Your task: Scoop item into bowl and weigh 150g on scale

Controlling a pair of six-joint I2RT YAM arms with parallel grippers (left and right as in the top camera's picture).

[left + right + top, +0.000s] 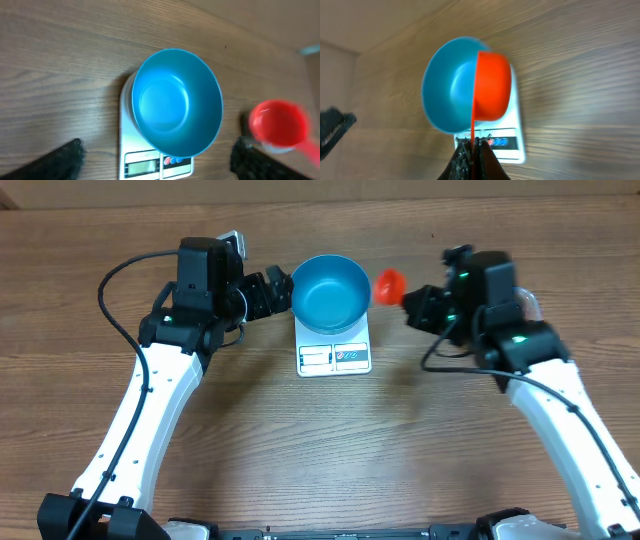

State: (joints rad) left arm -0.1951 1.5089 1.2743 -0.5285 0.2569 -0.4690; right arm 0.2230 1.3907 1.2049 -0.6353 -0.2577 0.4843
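Teal round bowl [330, 292], flat white scale [334, 358]

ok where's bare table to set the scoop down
Widest bare patch: the table on the scale's display side. Crowded beside the bowl: left hand one side, scoop and right hand the other.

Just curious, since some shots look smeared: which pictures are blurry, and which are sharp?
Overhead: evenly lit and sharp, but the red scoop and moving right arm blurred. Left wrist: the teal bowl is fairly crisp with a faint sheen inside, the scoop smeared. Right wrist: everything but the held scoop and gripper fingers is soft, the wooden table streaked.
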